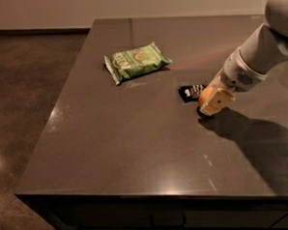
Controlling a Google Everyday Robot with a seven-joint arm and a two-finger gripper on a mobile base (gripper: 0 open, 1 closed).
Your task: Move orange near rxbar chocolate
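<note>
The orange [204, 95] is partly visible between the tan fingers of my gripper [214, 100], which is opening around it, right of the table's middle. The orange is at or just above the table surface; I cannot tell if it touches. The rxbar chocolate [190, 91], a small flat black wrapper with white lettering, lies on the table just left of the orange, almost touching it. My white arm reaches in from the upper right.
A green snack bag [136, 62] lies at the back left of the dark grey table [126, 147]. The table's front and left edges drop off to a brown floor. The arm's shadow falls on the right part of the table.
</note>
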